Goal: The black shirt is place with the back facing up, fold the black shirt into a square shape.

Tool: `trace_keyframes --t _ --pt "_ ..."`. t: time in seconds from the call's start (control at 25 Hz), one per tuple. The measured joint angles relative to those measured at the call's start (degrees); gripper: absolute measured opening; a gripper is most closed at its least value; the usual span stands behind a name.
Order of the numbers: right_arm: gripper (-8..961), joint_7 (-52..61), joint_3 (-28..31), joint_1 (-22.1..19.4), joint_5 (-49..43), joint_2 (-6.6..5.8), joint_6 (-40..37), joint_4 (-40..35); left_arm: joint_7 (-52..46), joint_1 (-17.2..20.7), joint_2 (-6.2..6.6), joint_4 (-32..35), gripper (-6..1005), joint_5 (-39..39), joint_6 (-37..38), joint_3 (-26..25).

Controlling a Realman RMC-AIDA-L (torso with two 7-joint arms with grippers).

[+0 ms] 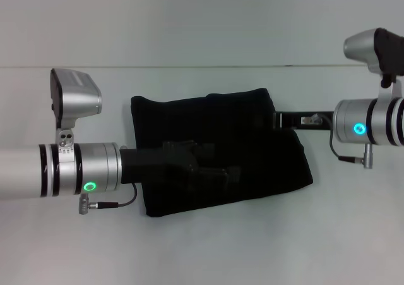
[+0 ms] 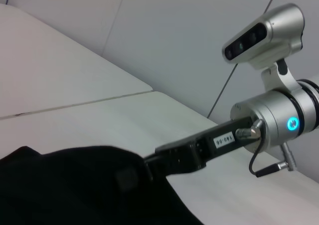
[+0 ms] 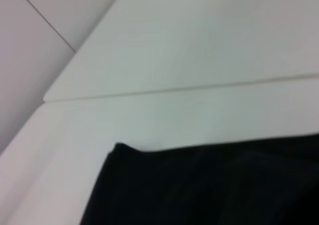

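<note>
The black shirt [image 1: 218,149] lies on the white tabletop [image 1: 208,247] between the two arms, already gathered into a compact, roughly rectangular bundle with no sleeves spread out. Its edges are uneven: the far layer sits offset from the near one, and the right side bulges, so I judge the folding largely done, with squaring or a last fold left. The left gripper [image 1: 208,165] reaches over the shirt's middle, black on black, with its fingers open. The right gripper [image 1: 285,120] meets the shirt's far right edge; whether its fingers are clamped on cloth is probably hidden.
</note>
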Motion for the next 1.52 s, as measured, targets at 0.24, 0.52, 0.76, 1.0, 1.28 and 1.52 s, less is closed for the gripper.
trace_keyframes --t 0.24,0.52,0.76,1.0,1.28,1.52 --pt "52 -2.29 0.02 -0.32 3.53 -0.98 -2.51 -1.54 -0.36 0.19 0.0 0.02 937 -0.27 0.49 -0.23" --pt "71 -2.14 0.03 -0.71 3.74 -1.68 -4.77 -4.05 -1.19 0.64 0.0 0.35 936 -0.38 0.63 -0.42" --pt "86 -1.56 -0.21 -1.19 3.65 -2.54 -4.82 -4.06 -2.24 0.65 -0.07 0.52 936 -0.39 1.24 -0.44" --pt "102 -1.48 -0.23 -1.78 3.58 -2.72 -4.82 -3.67 -2.95 0.39 -0.08 0.59 937 -0.5 0.95 -1.03" --pt "121 -0.52 -0.2 -3.34 3.45 -2.95 -4.34 -3.55 -3.06 0.1 0.05 0.58 937 -0.61 0.71 -1.92" --pt "136 -0.24 -0.47 -4.37 3.21 -2.96 -2.81 -2.46 -3.13 -0.3 0.15 0.56 936 -0.74 0.54 -1.93"
